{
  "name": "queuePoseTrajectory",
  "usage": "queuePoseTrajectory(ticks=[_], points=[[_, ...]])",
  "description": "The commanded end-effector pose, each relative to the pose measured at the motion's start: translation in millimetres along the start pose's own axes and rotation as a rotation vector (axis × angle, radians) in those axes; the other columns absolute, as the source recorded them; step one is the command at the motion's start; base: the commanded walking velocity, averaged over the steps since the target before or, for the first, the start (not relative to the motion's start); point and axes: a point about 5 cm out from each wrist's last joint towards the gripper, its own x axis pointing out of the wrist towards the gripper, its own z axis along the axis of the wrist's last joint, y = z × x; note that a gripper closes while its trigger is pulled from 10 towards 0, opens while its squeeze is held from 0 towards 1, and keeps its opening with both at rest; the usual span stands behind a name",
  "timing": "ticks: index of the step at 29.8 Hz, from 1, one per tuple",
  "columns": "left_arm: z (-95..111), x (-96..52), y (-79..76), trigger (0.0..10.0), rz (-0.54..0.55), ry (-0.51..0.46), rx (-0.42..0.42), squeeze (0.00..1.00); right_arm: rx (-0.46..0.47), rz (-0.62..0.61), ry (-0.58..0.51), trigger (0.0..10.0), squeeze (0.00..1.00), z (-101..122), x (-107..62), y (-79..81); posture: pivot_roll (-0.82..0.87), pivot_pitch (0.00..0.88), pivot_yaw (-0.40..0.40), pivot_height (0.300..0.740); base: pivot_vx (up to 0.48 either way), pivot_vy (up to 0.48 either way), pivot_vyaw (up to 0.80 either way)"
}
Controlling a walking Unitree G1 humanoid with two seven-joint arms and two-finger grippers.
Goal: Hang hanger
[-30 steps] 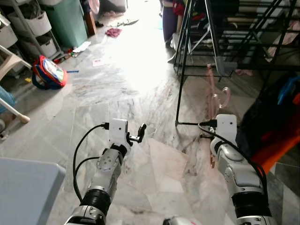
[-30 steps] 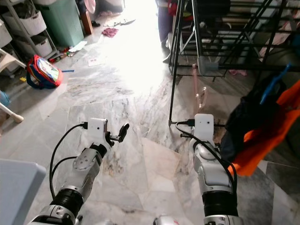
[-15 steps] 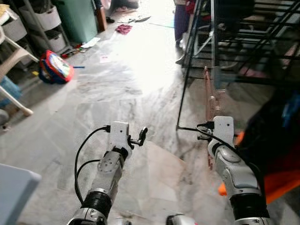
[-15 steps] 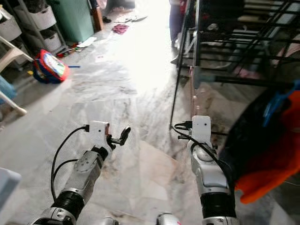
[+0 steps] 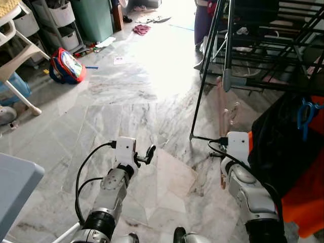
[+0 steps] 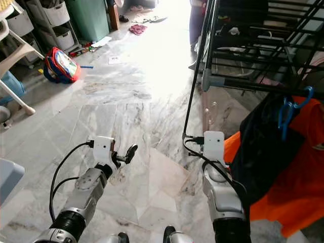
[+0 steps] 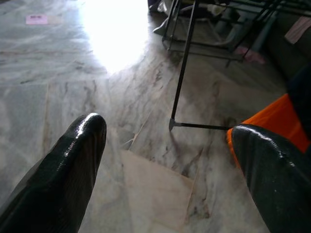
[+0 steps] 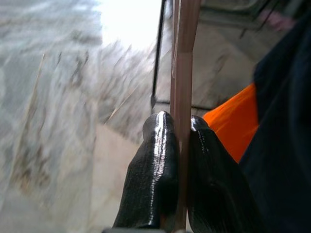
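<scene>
The right gripper (image 8: 177,128) is clamped on the pink hanger (image 5: 221,109), hook pointing toward 12 o'clock; raise it to the drying rack (image 5: 263,55) at 1 o'clock (clear of the hanging clothes (image 5: 283,147)); the left gripper (image 7: 167,141), fingers apart, idles.

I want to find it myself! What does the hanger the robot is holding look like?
Find the black drying rack on the robot's right. Just before its near leg, the right gripper pinches a thin pinkish-brown hanger, standing upright. The blue hanger nearby sits on dark clothes.
</scene>
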Motion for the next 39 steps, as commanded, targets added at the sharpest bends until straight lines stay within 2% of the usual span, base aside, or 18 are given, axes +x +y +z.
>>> queuePoseTrajectory(ticks=[1,4,13,25,32,39], points=[[3,-1.2,-2.3,10.0,-0.039,-0.015,-0.003,0.00,0.005,-0.052,-0.037,10.0,0.00,7,-1.7,-10.3,-0.14,0.161,0.018,0.740,0.000,0.000,0.00],[6,-1.9,-6.7,10.0,-0.095,-0.030,0.024,0.00,-0.009,-0.070,-0.059,10.0,0.00,13,-1.3,-16.4,-0.15,0.162,0.022,0.740,0.000,0.000,0.00],[16,-3.9,-18.9,10.0,-0.223,-0.070,0.009,0.00,0.027,-0.119,-0.082,10.0,0.00,27,3.4,-29.6,-0.15,0.166,0.023,0.740,0.000,0.000,0.00],[15,-6.1,-23.6,10.0,-0.247,-0.066,0.003,0.00,0.049,-0.134,-0.113,10.0,0.00,56,16.6,-40.7,-0.15,0.172,0.016,0.740,0.000,0.000,0.00],[16,-6.5,-25.7,10.0,-0.258,-0.065,0.000,0.00,0.017,-0.110,-0.066,10.0,0.00,69,29.7,-40.1,-0.15,0.174,0.014,0.740,0.000,0.000,0.00],[16,-6.5,-28.8,10.0,-0.276,-0.063,-0.007,0.00,0.046,-0.110,-0.009,10.0,0.00,72,42.0,-44.3,-0.15,0.175,0.008,0.740,0.000,0.000,0.00]])
